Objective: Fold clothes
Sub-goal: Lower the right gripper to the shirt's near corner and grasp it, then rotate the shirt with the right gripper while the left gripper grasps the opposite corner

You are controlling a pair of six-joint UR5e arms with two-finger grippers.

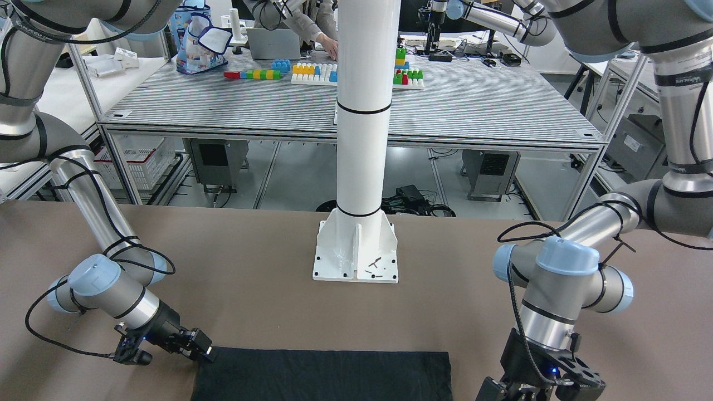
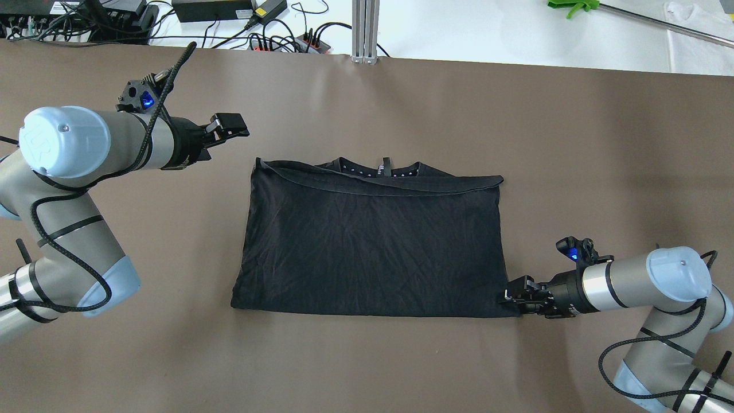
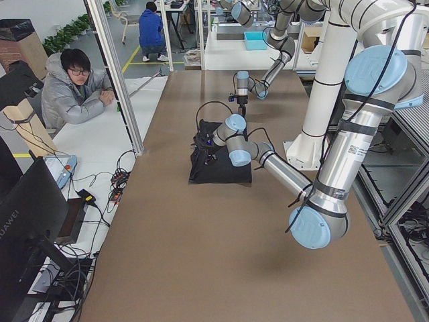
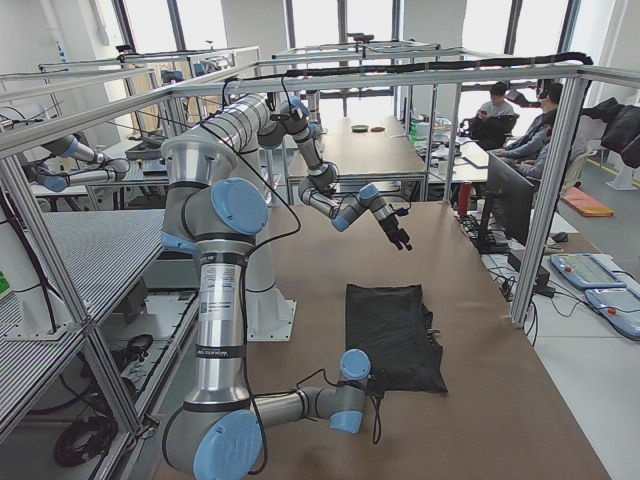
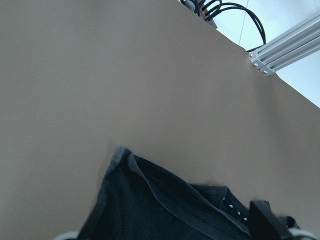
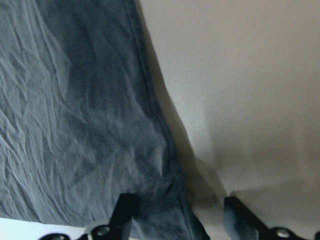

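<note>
The clothes (image 2: 367,246) are one black garment lying flat as a wide rectangle mid-table, its collar showing at the far edge. My right gripper (image 2: 507,297) is low at its near right corner. In the right wrist view its fingers (image 6: 125,210) stand apart, open, with the hemmed edge of the garment (image 6: 75,125) running between them. My left gripper (image 2: 232,126) hovers open, apart from the cloth, off its far left corner. The left wrist view looks down on that corner (image 5: 165,210) with both fingertips (image 5: 265,220) at the bottom. In the front-facing view the right gripper (image 1: 203,348) meets the garment (image 1: 323,373).
The white pole's base plate (image 1: 356,250) is bolted to the brown table (image 2: 367,355) on the robot's side. Cables and power strips (image 2: 258,23) and an aluminium post (image 2: 365,28) lie past the far edge. A person (image 3: 74,87) sits beside the table.
</note>
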